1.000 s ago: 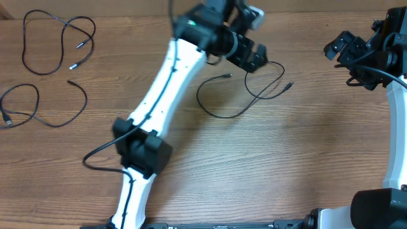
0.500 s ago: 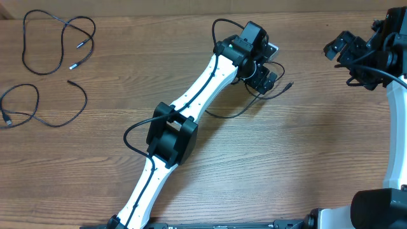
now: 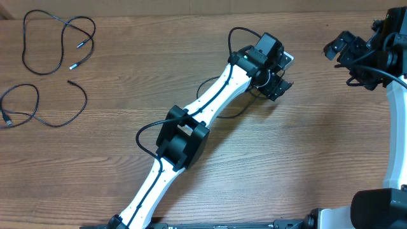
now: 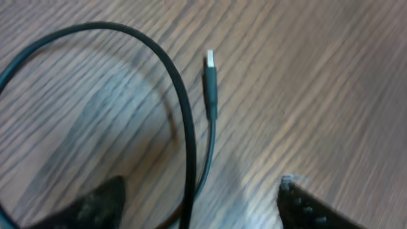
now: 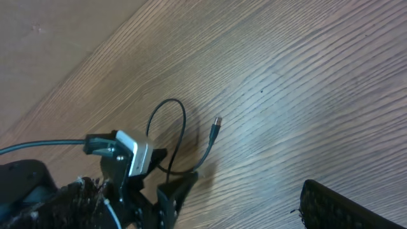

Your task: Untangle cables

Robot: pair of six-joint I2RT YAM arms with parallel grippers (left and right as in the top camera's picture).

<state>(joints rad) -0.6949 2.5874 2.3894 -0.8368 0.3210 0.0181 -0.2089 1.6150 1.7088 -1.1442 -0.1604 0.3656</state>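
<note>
Change: the left arm (image 3: 216,105) has reached further right across the worktop (image 3: 305,159) than a second ago, and its fingers have drawn closer together.
Left fingers (image 4: 95,207): apart, low over the wood, straddling the centre cable (image 4: 184,114) without clamping it.
Centre cable: lies flat mid-worktop, curving in a loop; its silver plug tip (image 4: 210,58) rests just beside the loop.
Right fingers (image 5: 350,207): spread wide, nothing between them, unmoved at the far right edge.
Other cables: upper-left cable (image 3: 23,48) and lower-left cable (image 3: 85,100) lie well apart from the arms.
In the way: from overhead the left arm hides most of the centre cable.
</note>
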